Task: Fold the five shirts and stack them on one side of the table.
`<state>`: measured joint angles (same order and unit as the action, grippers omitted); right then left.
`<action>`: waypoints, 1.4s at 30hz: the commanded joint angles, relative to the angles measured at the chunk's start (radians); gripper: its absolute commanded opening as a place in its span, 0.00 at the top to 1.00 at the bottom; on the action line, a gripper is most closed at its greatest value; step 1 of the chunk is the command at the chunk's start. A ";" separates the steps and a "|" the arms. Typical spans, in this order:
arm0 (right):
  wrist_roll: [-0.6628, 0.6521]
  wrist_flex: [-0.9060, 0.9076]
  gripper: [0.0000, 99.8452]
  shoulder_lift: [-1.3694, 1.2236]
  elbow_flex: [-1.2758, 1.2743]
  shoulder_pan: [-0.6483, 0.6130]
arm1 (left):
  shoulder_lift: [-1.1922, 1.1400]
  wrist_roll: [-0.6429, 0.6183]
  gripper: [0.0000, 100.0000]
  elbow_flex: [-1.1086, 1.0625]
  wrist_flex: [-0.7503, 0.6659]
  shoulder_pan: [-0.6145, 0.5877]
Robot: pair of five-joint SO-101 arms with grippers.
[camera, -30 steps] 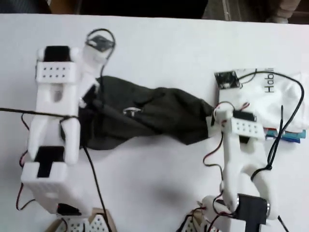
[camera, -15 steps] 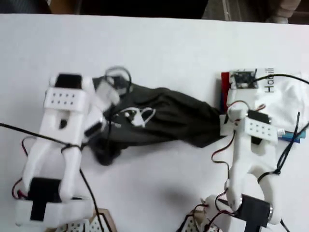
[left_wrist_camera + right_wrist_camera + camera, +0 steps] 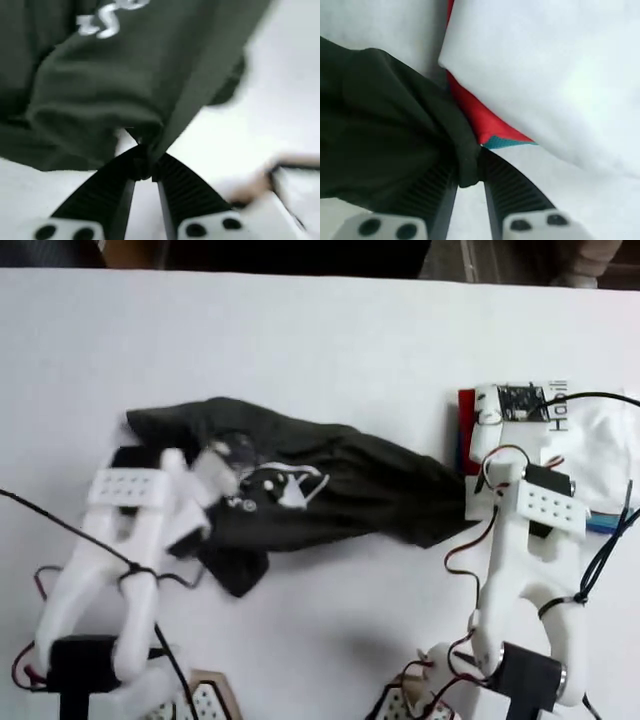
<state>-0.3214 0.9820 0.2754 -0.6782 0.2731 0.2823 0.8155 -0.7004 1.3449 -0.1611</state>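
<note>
The dark shirt (image 3: 330,480) lies bunched across the tabletop (image 3: 330,330). The left claw (image 3: 142,167) is pinched tight on one end of it. The right claw (image 3: 469,172) is pinched tight on the other.

The right arm (image 3: 525,540) covers part of the white shirt (image 3: 610,440), the red shirt (image 3: 466,430) beneath peeks out as a strip, and the left arm (image 3: 120,505) is blurred.

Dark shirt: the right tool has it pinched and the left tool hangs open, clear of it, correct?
No. The left tool is shut on the dark shirt too, per the left wrist view; the right tool does pinch it.
</note>
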 commanded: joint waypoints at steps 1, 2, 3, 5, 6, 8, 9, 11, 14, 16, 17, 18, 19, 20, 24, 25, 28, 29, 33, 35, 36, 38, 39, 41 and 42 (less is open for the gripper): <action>-0.002 0.001 0.98 0.053 0.029 -0.028 | 0.040 0.006 0.98 -0.053 -0.229 -0.213; -0.002 0.001 0.98 0.053 0.021 -0.041 | 0.040 0.008 0.98 -0.056 -0.241 -0.273; -0.002 0.001 0.98 0.053 0.015 -0.058 | 0.040 0.012 0.98 -0.053 -0.227 -0.318; -0.002 -0.001 0.98 0.053 0.003 -0.091 | 0.046 0.017 0.98 -0.053 -0.164 -0.376; -0.002 -0.001 0.98 0.053 -0.002 -0.108 | 0.046 0.040 0.97 -0.053 -0.123 -0.390; -0.002 -0.001 0.98 0.053 -0.012 -0.134 | 0.044 0.106 0.93 -0.053 -0.048 -0.397; -0.002 -0.001 0.98 0.053 -0.015 -0.143 | 0.044 0.127 0.90 -0.053 -0.023 -0.399; -0.002 -0.002 0.98 0.053 -0.025 -0.162 | 0.043 0.158 0.83 -0.053 0.018 -0.394; -0.002 -0.015 0.98 0.053 -0.043 -0.185 | 0.049 0.170 0.75 -0.033 0.041 -0.399; -0.002 -0.041 0.98 0.053 -0.063 -0.196 | 0.049 0.173 0.75 0.021 0.089 -0.397; -0.002 -0.053 0.98 0.053 -0.072 -0.200 | 0.049 0.172 0.75 0.061 0.138 -0.391; -0.002 -0.061 0.98 0.053 -0.078 -0.205 | 0.049 0.173 0.75 0.104 0.199 -0.374; -0.002 -0.064 0.98 0.053 -0.080 -0.205 | 0.049 0.175 0.75 0.140 0.269 -0.347; -0.002 -0.064 0.98 0.053 -0.080 -0.205 | 0.049 0.176 0.75 0.171 0.336 -0.316; -0.002 -0.065 0.98 0.053 -0.075 -0.189 | 0.057 0.175 0.75 0.199 0.442 -0.178; -0.002 -0.065 0.98 0.053 -0.075 -0.189 | 0.058 0.175 0.75 0.189 0.440 -0.140; -0.002 -0.067 0.98 0.053 -0.075 -0.186 | 0.064 0.130 0.75 0.160 0.425 0.038; -0.002 -0.067 0.98 0.053 -0.075 -0.188 | 0.063 0.091 0.75 0.148 0.407 0.094; -0.002 -0.067 0.98 0.053 -0.075 -0.191 | 0.060 0.029 0.75 0.027 0.269 0.255; -0.002 -0.068 0.98 0.053 -0.075 -0.188 | 0.058 0.029 0.75 -0.065 0.180 0.288; -0.002 -0.068 0.98 0.053 -0.075 -0.186 | 0.058 0.028 0.75 -0.110 0.132 0.292; -0.002 -0.068 0.98 0.053 -0.075 -0.188 | 0.058 0.025 0.75 -0.179 0.034 0.276; -0.002 -0.068 0.98 0.053 -0.075 -0.191 | 0.058 0.008 0.75 -0.199 -0.011 0.261; -0.002 -0.068 0.98 0.053 -0.075 -0.193 | 0.058 -0.103 0.75 -0.206 -0.087 0.233; -0.002 -0.068 0.98 0.053 -0.075 -0.193 | 0.058 -0.172 0.75 -0.206 -0.114 0.229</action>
<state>-0.3214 0.9298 0.2770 -0.7610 0.0783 0.3069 0.7833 -0.8999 1.3249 0.0921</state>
